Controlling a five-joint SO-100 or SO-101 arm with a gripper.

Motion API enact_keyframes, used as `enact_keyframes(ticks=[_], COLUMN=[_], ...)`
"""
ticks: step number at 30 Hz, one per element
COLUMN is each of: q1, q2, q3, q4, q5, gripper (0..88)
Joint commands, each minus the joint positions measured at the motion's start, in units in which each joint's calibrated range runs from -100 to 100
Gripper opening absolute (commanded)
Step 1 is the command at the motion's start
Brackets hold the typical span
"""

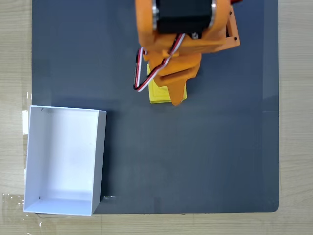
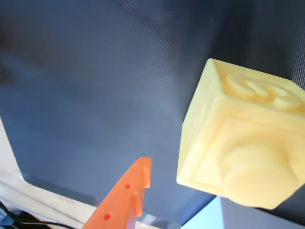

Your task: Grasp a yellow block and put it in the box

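In the wrist view one orange finger [image 2: 128, 195] rose from the lower edge of the frame, pointed upward, and a clear strip of dark mat lay between it and the yellow block [image 2: 238, 143] at the right. The second finger was not seen there, but the fingers [image 1: 172, 93] stood open and held nothing. The block filled the right half of that view, with its round stud inside a square rim turned toward the camera and an embossed face above it. In the fixed view the orange arm [image 1: 186, 29] came down from the upper middle of the frame and its lower part covered most of the block [image 1: 157, 94]; only the left and lower edges of the yellow cube showed beside and under the orange tip. Red, white and black wires [image 1: 146, 73] looped at the left of the arm, just beside the block. The block rested on the dark grey mat [image 1: 195, 161], in the upper middle. The box [image 1: 100, 152], white and open at the top, stood at the lower left of the frame, well apart from the block, almost wholly on the mat, at its left edge. Around the mat the light wooden bench [image 1: 296, 117] was visible.
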Motion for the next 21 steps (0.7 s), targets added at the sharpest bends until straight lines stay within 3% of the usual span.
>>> enact_keyframes(ticks=[1,15,21], q1=[0.0,-0.2,-0.2], q2=[2.2,11.3,11.1], q3=[-1.9,-1.3,-1.8], q4=[-3.3,-8.9,-8.9], q5=[-0.1,-0.1,-0.2], gripper=[41.9,40.5,26.7])
